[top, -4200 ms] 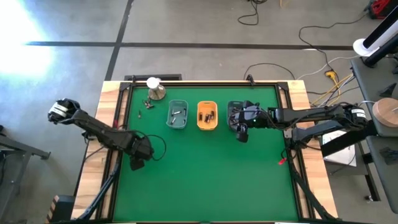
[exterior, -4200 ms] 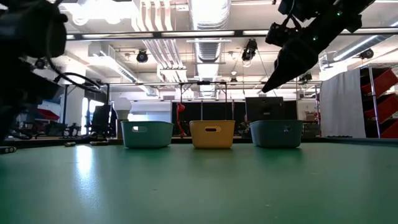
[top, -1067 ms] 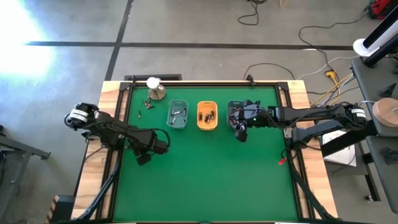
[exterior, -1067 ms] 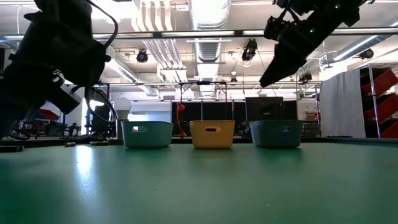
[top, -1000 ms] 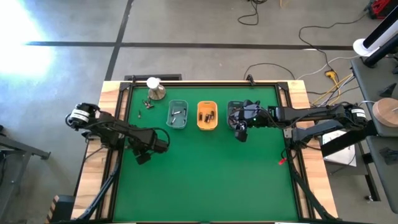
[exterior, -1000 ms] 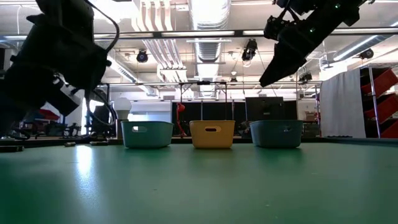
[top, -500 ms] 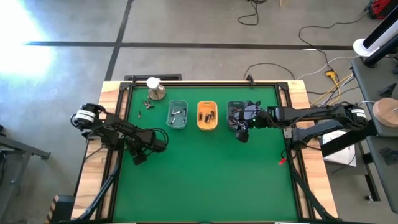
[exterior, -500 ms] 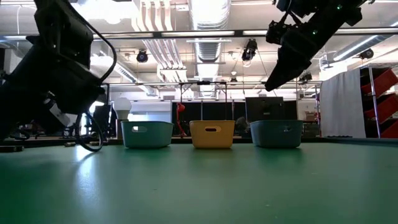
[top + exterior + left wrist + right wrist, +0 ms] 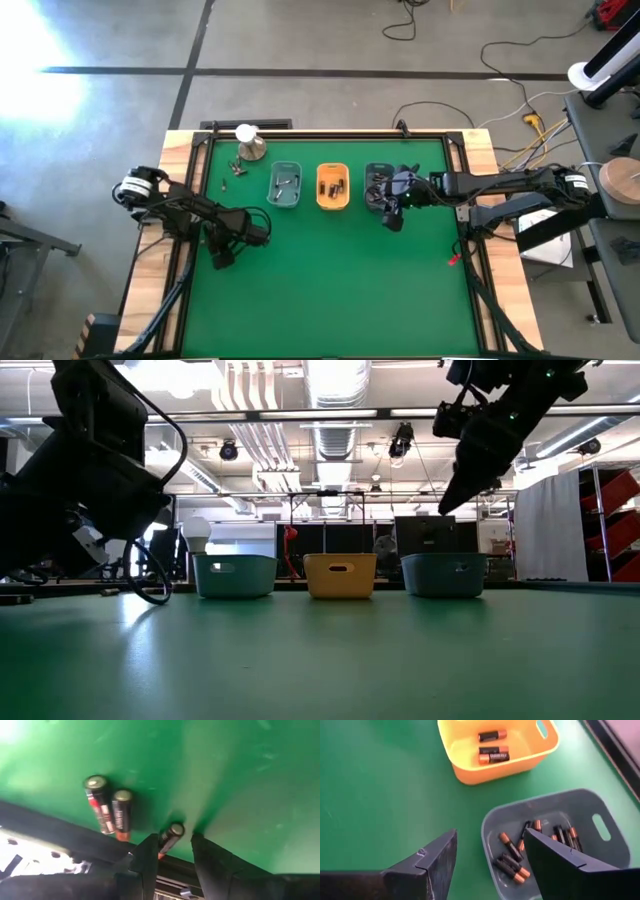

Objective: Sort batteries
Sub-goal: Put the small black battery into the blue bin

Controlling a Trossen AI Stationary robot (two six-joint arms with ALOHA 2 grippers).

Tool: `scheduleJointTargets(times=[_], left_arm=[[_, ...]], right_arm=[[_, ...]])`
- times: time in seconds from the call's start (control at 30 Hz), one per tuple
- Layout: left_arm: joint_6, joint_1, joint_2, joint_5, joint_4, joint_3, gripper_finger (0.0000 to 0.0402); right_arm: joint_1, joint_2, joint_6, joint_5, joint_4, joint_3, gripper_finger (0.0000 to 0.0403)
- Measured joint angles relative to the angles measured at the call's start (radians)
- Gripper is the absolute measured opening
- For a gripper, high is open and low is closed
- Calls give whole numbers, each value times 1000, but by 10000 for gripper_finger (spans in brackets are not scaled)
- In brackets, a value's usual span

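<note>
Over the green surface at about 9 o'clock, the left tool is hanging with fingers slightly parted around one battery; whether it is gripping I cannot tell. Two more batteries are lying just beside. Toward 2 o'clock, the right tool is hovering, fingers wide and holding nothing, above the grey tray of batteries, beside the yellow tray.
</note>
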Motion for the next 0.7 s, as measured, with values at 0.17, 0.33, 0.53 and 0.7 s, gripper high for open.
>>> scheduleJointTargets(times=[0.17,0.33,0.53,0.7], left_arm=[[22,-1,0,-22,0,1,107],[11,0,-1,-10,0,1,107],[75,-16,-1,46,14,0,76],[128,-23,-2,51,26,-1,14]], right_arm=[[0,0,0,-19,-17,0,224],[0,0,4,-21,-17,0,221],[0,0,10,-21,-17,0,221],[0,0,10,-22,-21,0,219]])
